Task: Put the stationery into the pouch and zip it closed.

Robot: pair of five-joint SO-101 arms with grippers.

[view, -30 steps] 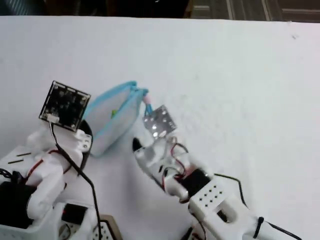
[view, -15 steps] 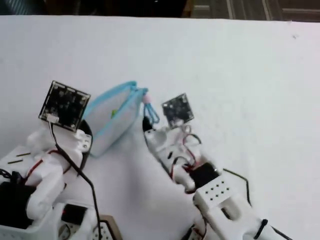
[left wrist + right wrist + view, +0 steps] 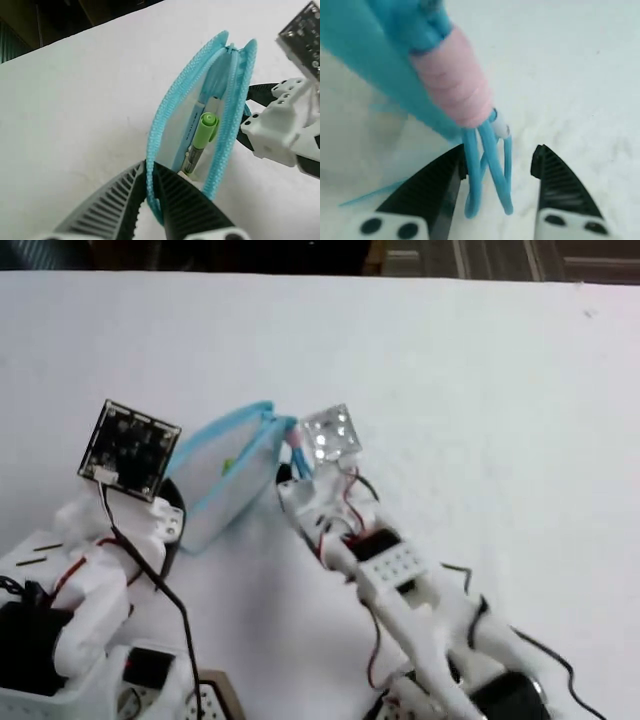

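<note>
No readable text, labels or numbers anywhere

White table [image 3: 470, 380], dark room [image 3: 300, 255] beyond its far edge

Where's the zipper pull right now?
In the right wrist view the zipper pull hangs off the end of the pouch, its cord loop between the sides of the open right gripper, not yet pinched.

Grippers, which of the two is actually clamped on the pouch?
The left gripper, shut on the pouch at its blue zipper edge. The right gripper is open, the zipper's cord loop between its jaws.
</note>
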